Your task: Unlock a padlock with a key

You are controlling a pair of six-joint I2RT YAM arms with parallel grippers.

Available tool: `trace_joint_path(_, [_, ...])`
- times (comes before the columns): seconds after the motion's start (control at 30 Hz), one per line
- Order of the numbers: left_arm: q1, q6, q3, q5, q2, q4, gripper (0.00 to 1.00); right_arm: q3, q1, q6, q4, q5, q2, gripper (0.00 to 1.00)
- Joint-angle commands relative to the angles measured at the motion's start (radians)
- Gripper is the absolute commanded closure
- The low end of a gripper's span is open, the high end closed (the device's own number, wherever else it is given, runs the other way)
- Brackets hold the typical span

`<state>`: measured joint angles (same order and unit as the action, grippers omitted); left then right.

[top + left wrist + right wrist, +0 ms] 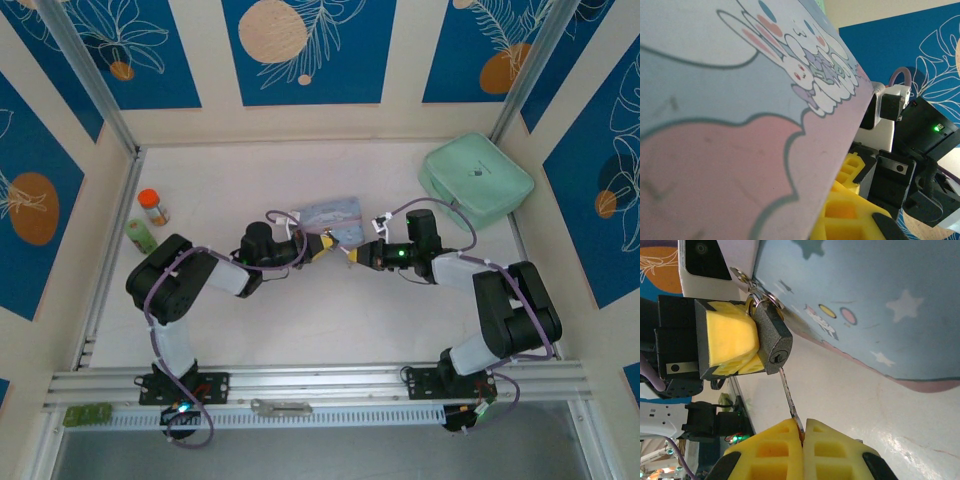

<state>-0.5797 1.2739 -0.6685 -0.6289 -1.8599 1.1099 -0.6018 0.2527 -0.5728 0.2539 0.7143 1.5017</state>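
Note:
The padlock [771,337], a dark grey block, is held between the yellow fingers [727,337] of my left gripper [322,247], which is shut on it. Its keyhole [776,358] faces my right gripper. A small key ring [757,295] hangs at its shackle. My right gripper [802,430] is shut on the thin silvery key [789,395]. The key's tip rests at the padlock's edge just below the keyhole, not inside it. From above, both grippers meet at mid-table, the right gripper [352,255] facing the left. In the left wrist view the pale blue tin [740,125] hides the padlock.
The pale blue tin [330,215] lies just behind the grippers. A mint green pouch [475,178] sits at the back right. An orange-capped bottle [152,206] and a green item [141,236] stand at the left. A metal piece [282,407] lies on the front rail.

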Motion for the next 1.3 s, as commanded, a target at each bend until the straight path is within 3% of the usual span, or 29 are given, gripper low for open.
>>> trace_joint_path(0.0, [0.007, -0.029, -0.028, -0.029, 0.041, 0.041, 1.00, -0.007, 0.016, -0.002, 0.025, 0.014, 0.013, 1.00])
trace_joint_path(1.27, [-0.024, -0.004, -0.030, -0.059, 0.018, 0.079, 1.00, -0.064, 0.028, -0.010, 0.049, 0.005, 0.038, 1.00])
